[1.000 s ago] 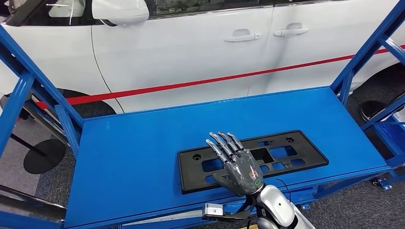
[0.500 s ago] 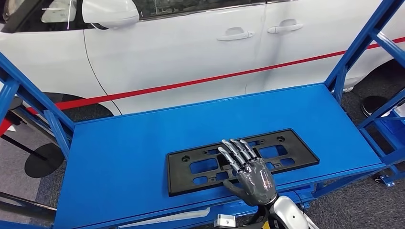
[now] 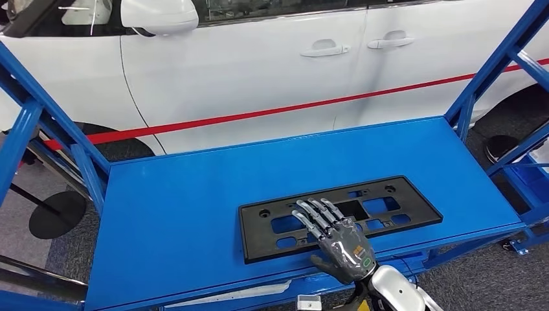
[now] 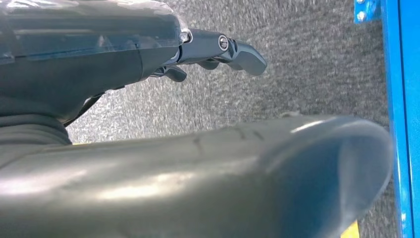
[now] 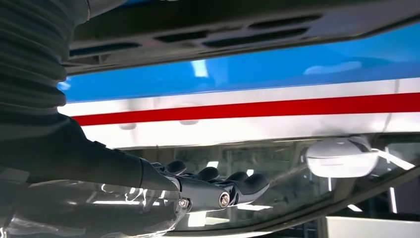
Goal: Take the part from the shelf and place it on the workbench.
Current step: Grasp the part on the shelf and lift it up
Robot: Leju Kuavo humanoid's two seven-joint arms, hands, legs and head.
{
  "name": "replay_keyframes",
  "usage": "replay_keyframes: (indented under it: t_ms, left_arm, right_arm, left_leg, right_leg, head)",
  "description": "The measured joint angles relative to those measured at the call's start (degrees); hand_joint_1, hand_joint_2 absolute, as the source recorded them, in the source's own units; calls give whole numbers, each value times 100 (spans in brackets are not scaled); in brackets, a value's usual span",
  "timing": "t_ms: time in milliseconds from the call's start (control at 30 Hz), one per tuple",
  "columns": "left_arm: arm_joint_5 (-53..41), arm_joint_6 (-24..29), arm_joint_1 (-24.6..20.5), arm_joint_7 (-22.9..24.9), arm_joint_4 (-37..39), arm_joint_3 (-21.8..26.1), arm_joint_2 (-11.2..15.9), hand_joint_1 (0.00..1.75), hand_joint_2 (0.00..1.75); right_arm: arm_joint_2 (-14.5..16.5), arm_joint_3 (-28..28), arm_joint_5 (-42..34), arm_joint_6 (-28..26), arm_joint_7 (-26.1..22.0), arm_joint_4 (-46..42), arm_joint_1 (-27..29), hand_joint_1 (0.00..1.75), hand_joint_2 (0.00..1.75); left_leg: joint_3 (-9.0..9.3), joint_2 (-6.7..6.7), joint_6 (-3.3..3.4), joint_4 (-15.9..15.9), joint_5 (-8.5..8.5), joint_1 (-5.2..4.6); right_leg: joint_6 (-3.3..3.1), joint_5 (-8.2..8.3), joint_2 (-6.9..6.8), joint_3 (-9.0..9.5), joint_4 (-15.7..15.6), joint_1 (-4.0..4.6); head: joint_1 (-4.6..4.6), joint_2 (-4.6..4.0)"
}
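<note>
The part, a flat black plate frame with cut-outs (image 3: 424, 217), lies on the blue shelf surface (image 3: 194, 194) near its front edge. My right hand (image 3: 336, 240) is spread flat over the part's middle and front rim, palm down, holding nothing. In the right wrist view a gap shows between the fingers (image 5: 247, 183) and the part (image 5: 237, 25), so the hand hovers just off it. My left hand (image 4: 218, 49) hangs over the grey carpet with its fingers loosely extended and nothing in them.
A white car with a red barrier strap in front of it stands close behind the shelf. Slanted blue frame posts rise at the shelf's left end (image 3: 39, 129) and right end (image 3: 498, 58). A blue frame edge (image 4: 403, 124) stands beside my left hand.
The whole view has swayed left, then back right, so the camera moved. My right hand has drawn slightly back toward the part's front rim. The part has stayed put.
</note>
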Motion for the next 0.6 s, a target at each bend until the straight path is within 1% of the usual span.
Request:
replay_keyframes:
  t_ms: [33,67,100,133,200,233,267,300,333,400,433,467,500,533,567,600]
  left_arm:
    - [-3,0,-1,0,0,0,-1,0,0]
    - [-7,0,-3,0,0,0,-1,0,0]
    - [-9,0,-5,0,0,0,-1,0,0]
    - [-10,0,-6,0,0,0,0,0,0]
    - [-12,1,-7,2,0,0,1,0,0]
    - [-12,3,-7,3,0,0,2,0,0]
    - [-10,6,-7,6,0,0,2,0,0]
    - [-6,11,-8,9,0,0,2,0,0]
    - [0,17,-9,14,0,0,3,0,0]
    - [16,25,-9,22,0,0,3,0,0]
    - [21,26,-8,24,0,0,3,0,0]
    - [23,26,-6,24,0,0,3,0,0]
    - [21,26,-4,24,0,0,3,0,0]
    - [18,26,-3,24,0,0,3,0,0]
    - [16,26,-4,24,0,0,5,0,0]
    - [17,25,-9,24,0,0,9,0,0]
  right_arm:
    - [-14,-3,-12,13,0,1,-35,0,175]
    - [-25,-7,-17,18,1,1,-68,0,175]
    - [-34,-11,-20,18,0,-1,-94,0,175]
    - [-42,-15,-21,21,-1,-2,-112,0,175]
    - [-54,-19,-33,56,-20,-3,-141,0,175]
    - [-58,-18,-57,107,-49,-1,-167,0,175]
    - [-60,-17,-107,187,-93,2,-215,0,175]
    - [-70,-13,-188,289,-147,12,-291,0,175]
    - [-84,-4,-287,404,-206,30,-386,0,175]
    - [-141,38,-546,636,-336,115,-633,0,175]
    - [-167,62,-664,727,-394,170,-744,0,175]
    - [-195,85,-776,793,-440,229,-847,0,175]
    - [-215,103,-863,829,-471,280,-924,0,175]
    - [-234,124,-928,845,-489,321,-992,0,175]
    - [-254,150,-985,856,-500,355,-1054,0,175]
    - [-276,179,-1031,865,-504,382,-1106,0,175]
  left_leg:
    - [6,-3,-10,9,-6,2]
    - [8,-6,-27,17,-12,-3]
    - [4,-11,-52,28,-19,-10]
    - [-2,-14,-82,34,-22,-17]
    - [-11,-18,-140,31,-21,-24]
    - [-18,-17,-171,40,-34,-19]
    - [-43,-18,-200,98,-85,-13]
    - [-112,-19,-227,252,-191,-7]
    - [-219,-20,-246,489,-337,-2]
    - [-589,-21,-265,1278,-704,4]
    - [-745,-21,-267,1599,-805,5]
    - [-830,-21,-264,1766,-810,5]
    - [-786,-21,-252,1662,-687,5]
    - [-626,-21,-228,1323,-475,4]
    - [-422,-21,-195,886,-260,0]
    - [-235,-21,-165,486,-114,-10]
  right_leg:
    - [-10,202,-4,214,-422,-2]
    - [-26,348,-8,418,-820,1]
    - [-47,440,-8,560,-1116,14]
    - [-70,461,-7,621,-1262,28]
    - [-121,464,5,612,-1290,49]
    - [-155,474,6,609,-1299,40]
    - [-192,485,6,608,-1310,32]
    - [-232,497,5,605,-1323,25]
    - [-263,506,2,602,-1333,20]
    - [-292,511,2,585,-1332,33]
    - [-295,512,0,582,-1331,41]
    - [-297,513,-2,582,-1330,50]
    - [-296,512,-3,588,-1328,58]
    - [-294,510,-4,598,-1327,65]
    - [-289,507,-3,607,-1326,70]
    - [-278,501,-2,607,-1317,84]
  head:
    - [1,0]
    - [0,0]
    - [0,0]
    - [-3,0]
    - [-6,1]
    - [-8,1]
    - [-8,1]
    - [-10,1]
    - [-11,1]
    - [-13,1]
    - [-13,1]
    - [-13,1]
    - [-13,1]
    - [-13,1]
    - [-12,1]
    - [-11,0]
